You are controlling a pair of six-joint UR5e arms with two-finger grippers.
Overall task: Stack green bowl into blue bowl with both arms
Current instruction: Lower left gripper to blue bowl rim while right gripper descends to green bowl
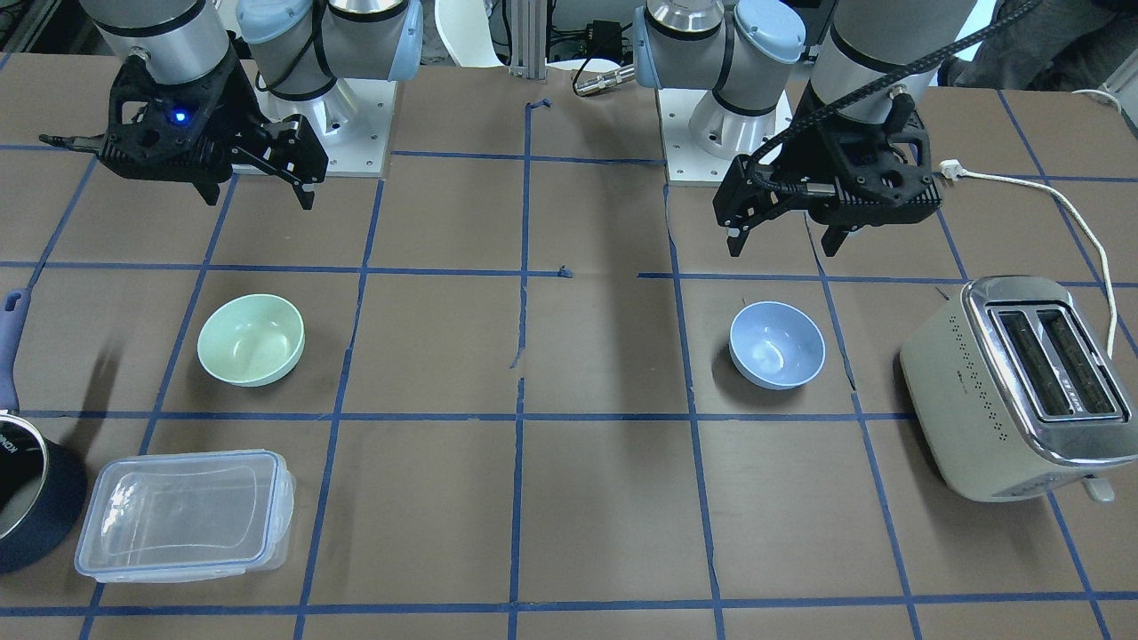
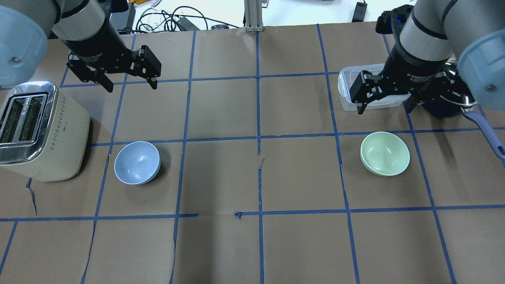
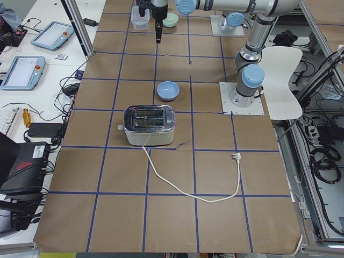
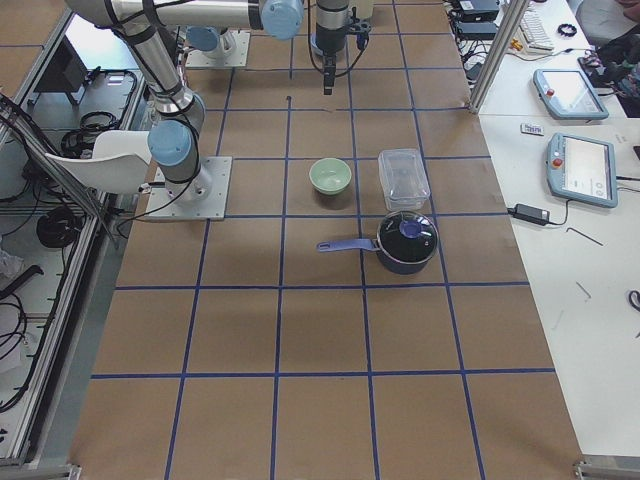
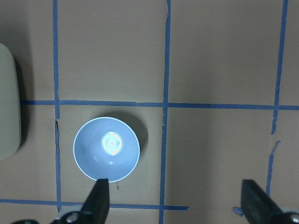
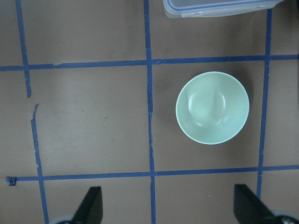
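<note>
The pale green bowl point(image 2: 385, 153) sits upright and empty on the table's right half; it also shows in the front view point(image 1: 251, 339) and the right wrist view point(image 6: 212, 107). The pale blue bowl point(image 2: 137, 162) sits upright and empty on the left half, also in the front view point(image 1: 776, 344) and the left wrist view point(image 5: 106, 148). My left gripper point(image 2: 132, 87) hangs open and empty high above the table, beyond the blue bowl. My right gripper point(image 2: 383, 110) hangs open and empty above the table, just beyond the green bowl. Both bowls are far apart.
A cream toaster point(image 2: 37, 130) stands just left of the blue bowl, its cord point(image 1: 1067, 222) trailing off. A clear plastic container point(image 1: 182, 513) and a dark navy pot point(image 1: 27, 507) with a long handle lie beyond the green bowl. Blue tape lines grid the brown table.
</note>
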